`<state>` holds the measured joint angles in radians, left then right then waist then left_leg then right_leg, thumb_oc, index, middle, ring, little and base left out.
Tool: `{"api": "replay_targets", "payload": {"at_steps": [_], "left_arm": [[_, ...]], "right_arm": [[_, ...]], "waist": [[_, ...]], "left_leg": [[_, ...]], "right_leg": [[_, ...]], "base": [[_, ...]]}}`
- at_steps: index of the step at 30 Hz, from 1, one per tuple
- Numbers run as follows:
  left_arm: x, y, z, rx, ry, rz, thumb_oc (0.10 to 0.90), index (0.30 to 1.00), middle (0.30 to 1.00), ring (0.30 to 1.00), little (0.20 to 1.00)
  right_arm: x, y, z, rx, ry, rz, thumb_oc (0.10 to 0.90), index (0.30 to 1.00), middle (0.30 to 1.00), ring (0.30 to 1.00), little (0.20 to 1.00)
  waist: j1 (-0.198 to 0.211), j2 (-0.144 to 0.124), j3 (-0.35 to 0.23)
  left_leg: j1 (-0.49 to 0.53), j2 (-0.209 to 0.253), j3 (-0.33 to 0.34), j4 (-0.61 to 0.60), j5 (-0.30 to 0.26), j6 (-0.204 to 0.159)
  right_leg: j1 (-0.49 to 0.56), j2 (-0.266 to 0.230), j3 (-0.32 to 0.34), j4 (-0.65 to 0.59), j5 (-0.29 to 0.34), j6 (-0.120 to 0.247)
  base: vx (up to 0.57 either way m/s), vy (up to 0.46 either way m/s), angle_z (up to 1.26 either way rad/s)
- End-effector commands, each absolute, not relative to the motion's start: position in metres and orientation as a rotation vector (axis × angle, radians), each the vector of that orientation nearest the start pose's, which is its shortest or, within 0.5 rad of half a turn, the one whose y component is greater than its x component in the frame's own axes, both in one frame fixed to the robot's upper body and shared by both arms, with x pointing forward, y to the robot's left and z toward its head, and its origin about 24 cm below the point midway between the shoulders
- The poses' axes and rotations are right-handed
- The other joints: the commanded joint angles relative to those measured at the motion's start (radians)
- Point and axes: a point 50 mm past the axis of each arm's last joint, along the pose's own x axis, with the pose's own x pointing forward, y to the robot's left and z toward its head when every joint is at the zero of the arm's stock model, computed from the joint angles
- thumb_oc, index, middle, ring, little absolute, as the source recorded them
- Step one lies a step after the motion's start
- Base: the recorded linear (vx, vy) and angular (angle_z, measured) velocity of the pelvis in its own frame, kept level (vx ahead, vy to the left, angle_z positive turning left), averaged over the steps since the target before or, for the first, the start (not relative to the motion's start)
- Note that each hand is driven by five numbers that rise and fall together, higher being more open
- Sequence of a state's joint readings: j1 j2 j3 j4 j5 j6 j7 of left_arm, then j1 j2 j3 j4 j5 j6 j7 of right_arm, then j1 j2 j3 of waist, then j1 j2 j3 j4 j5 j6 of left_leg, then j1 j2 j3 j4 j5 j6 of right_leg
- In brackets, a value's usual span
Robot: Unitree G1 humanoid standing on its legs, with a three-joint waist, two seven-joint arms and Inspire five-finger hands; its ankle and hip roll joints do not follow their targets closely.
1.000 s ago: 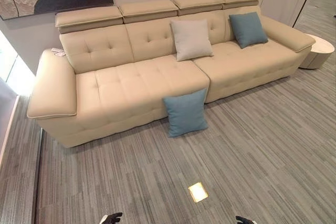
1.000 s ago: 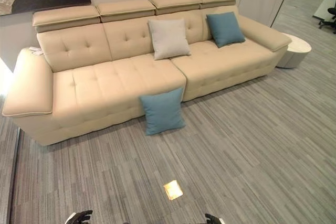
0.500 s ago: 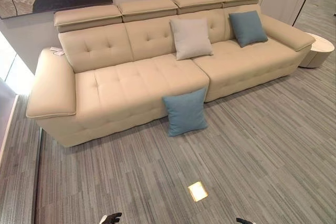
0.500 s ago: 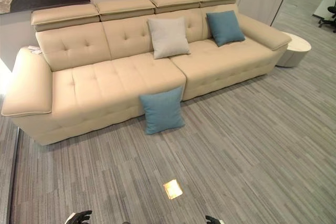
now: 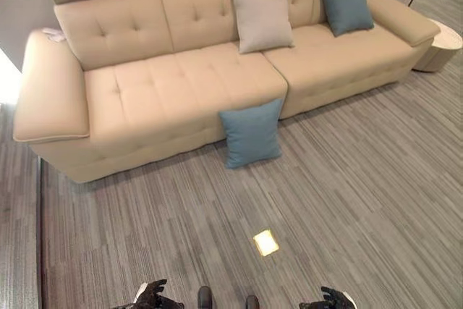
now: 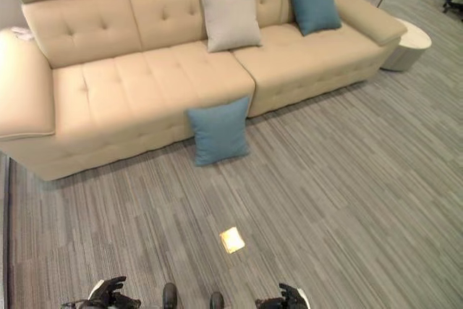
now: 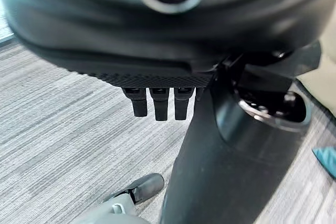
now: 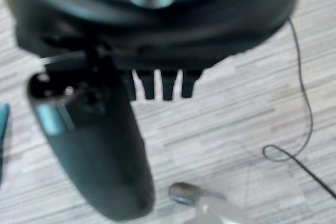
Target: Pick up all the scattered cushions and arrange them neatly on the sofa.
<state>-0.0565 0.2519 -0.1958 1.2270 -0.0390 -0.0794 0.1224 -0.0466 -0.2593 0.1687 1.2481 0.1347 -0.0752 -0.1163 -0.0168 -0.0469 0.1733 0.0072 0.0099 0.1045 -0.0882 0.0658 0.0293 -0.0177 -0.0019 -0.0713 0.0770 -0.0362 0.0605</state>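
On the grey striped carpet [image 5: 347, 200] in front of the long beige sofa [image 5: 181, 85], one blue cushion [image 5: 251, 134] stands upright, its back leaning against the sofa's front face near the seam between the two seat sections. Cushion count: three in total. Two are on the seat, propped against the backrest: one grey cushion [image 5: 262, 18] near the middle and a second blue cushion [image 5: 346, 6] towards the right armrest. One is off the sofa, on the floor. Other items: one small round pale side table [image 5: 443, 47] stands just beside the sofa's right end; one small bright square floor plate [image 5: 265, 242] is set into the carpet between the robot and the floor cushion; one small white object [image 5: 52, 34] lies on the rear of the left armrest, too small to identify. Nothing lies on the carpet between the robot and the floor cushion apart from that plate. The left hand [image 5: 152, 296] and right hand [image 5: 331, 299] hang low at the near edge of the scene, well apart from every cushion. Each wrist view shows its fingers [image 7: 157, 103] [image 8: 169, 83] straight and relaxed, holding nothing.
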Motion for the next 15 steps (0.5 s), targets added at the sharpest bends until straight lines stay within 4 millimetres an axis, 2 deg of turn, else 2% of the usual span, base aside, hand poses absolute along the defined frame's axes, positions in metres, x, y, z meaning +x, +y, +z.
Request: {"api": "replay_targets", "payload": {"at_steps": [1, 2, 3, 4, 5, 8, 9, 11, 12, 13, 15], "left_arm": [[0.134, 0.24, -0.146, 0.402, 1.037, 0.11, 0.8, 0.9, 0.9, 0.9, 0.9], [0.136, 0.24, -0.145, 0.406, 1.03, 0.106, 0.8, 0.9, 0.9, 0.9, 0.9], [0.14, 0.242, -0.143, 0.413, 1.01, 0.104, 0.8, 0.9, 0.9, 0.9, 0.9], [0.14, 0.242, -0.143, 0.413, 1.01, 0.104, 0.8, 0.9, 0.9, 0.9, 0.9], [0.142, 0.242, -0.142, 0.406, 1.005, 0.106, 0.8, 0.9, 0.9, 0.9, 0.9], [0.142, 0.241, -0.143, 0.398, 1.009, 0.111, 0.8, 0.9, 0.9, 0.9, 0.9], [0.141, 0.241, -0.143, 0.399, 1.01, 0.11, 0.8, 0.9, 0.9, 0.9, 0.9], [0.136, 0.238, -0.146, 0.394, 1.025, 0.099, 0.8, 0.9, 0.9, 0.9, 0.9], [0.136, 0.239, -0.146, 0.394, 1.025, 0.1, 0.8, 0.9, 0.9, 0.9, 0.9], [0.133, 0.236, -0.147, 0.382, 1.034, 0.097, 0.8, 0.9, 0.9, 0.9, 0.9], [0.132, 0.234, -0.148, 0.375, 1.038, 0.09, 0.8, 0.9, 0.9, 0.9, 0.9]], "right_arm": [[0.119, -0.251, -0.148, -0.354, 1.085, -0.186, 0.8, 0.9, 0.9, 0.9, 0.9], [0.121, -0.25, -0.147, -0.353, 1.075, -0.181, 0.8, 0.9, 0.9, 0.9, 0.9], [0.127, -0.247, -0.146, -0.371, 1.052, -0.157, 0.8, 0.9, 0.9, 0.9, 0.9], [0.127, -0.247, -0.146, -0.371, 1.052, -0.157, 0.8, 0.9, 0.9, 0.9, 0.9], [0.129, -0.248, -0.145, -0.39, 1.046, -0.147, 0.8, 0.9, 0.9, 0.9, 0.9], [0.131, -0.25, -0.143, -0.403, 1.039, -0.142, 0.8, 0.9, 0.9, 0.9, 0.9], [0.13, -0.25, -0.144, -0.406, 1.041, -0.142, 0.8, 0.9, 0.9, 0.9, 0.9], [0.123, -0.251, -0.146, -0.399, 1.056, -0.144, 0.8, 0.9, 0.9, 0.9, 0.9], [0.123, -0.251, -0.146, -0.399, 1.056, -0.144, 0.8, 0.9, 0.9, 0.9, 0.9], [0.119, -0.252, -0.147, -0.392, 1.065, -0.148, 0.8, 0.9, 0.9, 0.9, 0.9], [0.117, -0.25, -0.148, -0.377, 1.07, -0.15, 0.8, 0.9, 0.9, 0.9, 0.9]], "waist": [[0.003, -0.012, 0.013], [0.001, -0.009, 0.021], [0.004, -0.014, 0.028], [0.004, -0.013, 0.029], [-0.002, -0.026, 0.028], [-0.012, -0.019, 0.042], [-0.014, -0.025, 0.037], [-0.02, -0.021, 0.018], [-0.022, -0.024, 0.016], [-0.025, -0.014, 0.004], [-0.029, -0.006, -0.004]], "left_leg": [[-0.007, -0.017, -0.019, 0.194, -0.243, 0.04], [-0.005, -0.015, -0.018, 0.201, -0.25, 0.045], [0.03, -0.011, 0.0, 0.195, -0.275, 0.041], [0.033, -0.01, -0.001, 0.195, -0.276, 0.041], [0.068, -0.021, 0.0, 0.179, -0.289, 0.033], [0.112, -0.014, -0.013, 0.169, -0.308, 0.021], [0.118, -0.02, -0.016, 0.167, -0.31, 0.017], [0.157, -0.005, -0.023, 0.164, -0.334, 0.004], [0.153, -0.008, -0.024, 0.163, -0.33, 0.004], [0.165, 0.019, -0.026, 0.181, -0.324, -0.016], [0.148, 0.049, -0.028, 0.255, -0.267, -0.056]], "right_leg": [[-0.081, -0.117, -0.061, 0.212, -0.047, 0.098], [-0.106, -0.118, -0.062, 0.252, -0.038, 0.104], [-0.148, -0.146, -0.128, 0.202, -0.028, 0.087], [-0.144, -0.145, -0.129, 0.2, -0.027, 0.087], [-0.187, -0.153, -0.168, 0.09, 0.012, 0.075], [-0.206, -0.147, -0.198, 0.029, 0.043, 0.084], [-0.204, -0.152, -0.208, 0.019, 0.044, 0.082], [-0.181, -0.135, -0.211, 0.03, 0.03, 0.058], [-0.184, -0.138, -0.212, 0.029, 0.032, 0.058], [-0.163, -0.12, -0.211, 0.034, 0.017, 0.043], [-0.126, -0.085, -0.2, 0.017, -0.002, 0.015]], "base": [[0.02, 0.045, -0.11], [0.19, 0.035, -0.24], [0.18, 0.014, -0.38], [0.36, -0.078, -0.65], [0.2, -0.07, -0.49], [0.24, -0.096, -0.07], [0.28, -0.168, 0.22], [0.26, -0.175, 0.23], [0.28, -0.21, 0.19], [0.22, -0.205, 0.14], [0.21, -0.232, 0.09]]}}
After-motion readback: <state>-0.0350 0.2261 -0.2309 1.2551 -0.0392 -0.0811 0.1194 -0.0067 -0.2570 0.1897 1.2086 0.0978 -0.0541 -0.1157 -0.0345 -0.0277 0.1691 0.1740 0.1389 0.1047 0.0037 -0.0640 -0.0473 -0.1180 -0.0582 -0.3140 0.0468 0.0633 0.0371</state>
